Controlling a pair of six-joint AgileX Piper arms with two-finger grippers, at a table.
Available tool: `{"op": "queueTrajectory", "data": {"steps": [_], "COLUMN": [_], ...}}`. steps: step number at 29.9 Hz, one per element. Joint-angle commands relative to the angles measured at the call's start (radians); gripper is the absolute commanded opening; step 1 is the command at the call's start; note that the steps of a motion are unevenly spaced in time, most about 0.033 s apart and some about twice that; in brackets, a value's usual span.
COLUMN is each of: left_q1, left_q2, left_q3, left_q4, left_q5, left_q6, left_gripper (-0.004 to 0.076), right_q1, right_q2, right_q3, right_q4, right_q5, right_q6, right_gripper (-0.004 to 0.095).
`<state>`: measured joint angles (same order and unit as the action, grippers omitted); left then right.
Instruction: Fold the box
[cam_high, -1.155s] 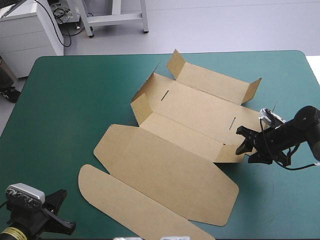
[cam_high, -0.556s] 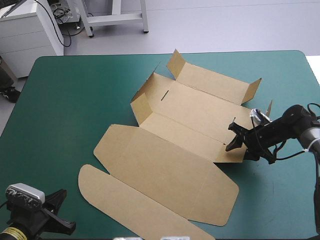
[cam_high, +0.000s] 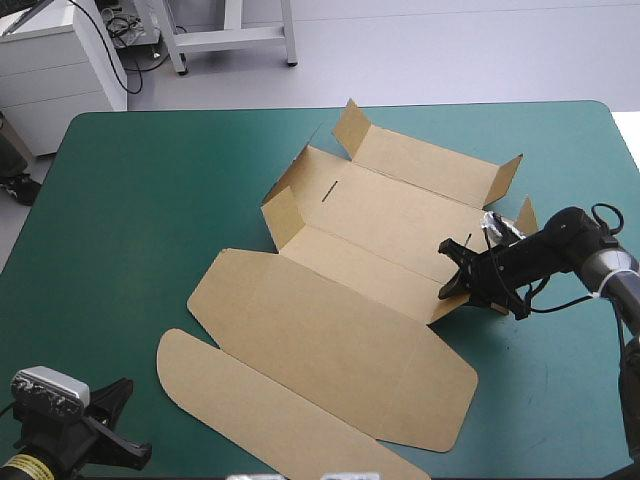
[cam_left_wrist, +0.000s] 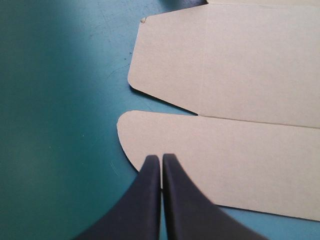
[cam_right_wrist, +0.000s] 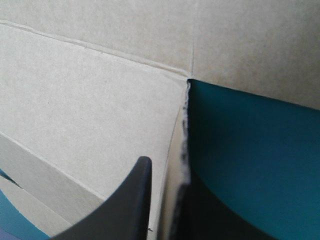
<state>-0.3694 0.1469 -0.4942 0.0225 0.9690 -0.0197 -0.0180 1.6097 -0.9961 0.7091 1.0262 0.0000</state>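
Where matte brown box (cam_high: 340, 330) raises a flap | right hand (cam_high: 452, 270) pinches it | left hand (cam_left_wrist: 160, 157) closed

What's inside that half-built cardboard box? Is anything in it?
Nothing loose: the box shows only its own bare brown floor. The right tool pinches a flap at its right end and hides that corner. Whatever lies beneath the board is covered.
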Motion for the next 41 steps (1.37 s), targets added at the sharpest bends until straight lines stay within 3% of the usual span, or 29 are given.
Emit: {"op": "queueTrajectory", "data": {"steps": [1, 16, 20, 26, 30, 41], "left_q1": [-0.002, -0.002, -0.002, -0.002, -0.002, -0.002], "left_q2": [0.015, 0.015, 0.015, 0.015, 0.015, 0.015], "left_q3": [-0.021, -0.021, -0.021, -0.021, -0.021, -0.021], "left_q4": [0.000, 0.000, 0.000, 0.000, 0.000, 0.000], "left_q5": [-0.065, -0.065, -0.065, -0.065, -0.065, -0.065], "left_q6": [-0.006, -0.006, -0.006, -0.006, -0.006, -0.006], "left_gripper": [-0.0008, -0.0008, -0.0008, -0.0008, -0.0008, -0.0008], "right_q1": [-0.003, -0.003, 0.001, 0.001, 0.001, 0.123], "right_q2": [-0.028, -0.028, -0.030, -0.023, 0.023, 0.229], "right_q3": [-0.015, -0.018, -0.065, -0.261, -0.441, -0.785], "right_q4": [-0.004, -0.025, -0.088, -0.226, -0.329, -0.489], "right_q5": [0.039, 0.042, 0.055, 0.110, 0.233, 0.226], "right_q6": [0.000, -0.023, -0.018, 0.025, 0.025, -0.087], "right_gripper": [-0.0005, -0.0009, -0.0009, 0.0000, 0.0000, 0.0000]}}
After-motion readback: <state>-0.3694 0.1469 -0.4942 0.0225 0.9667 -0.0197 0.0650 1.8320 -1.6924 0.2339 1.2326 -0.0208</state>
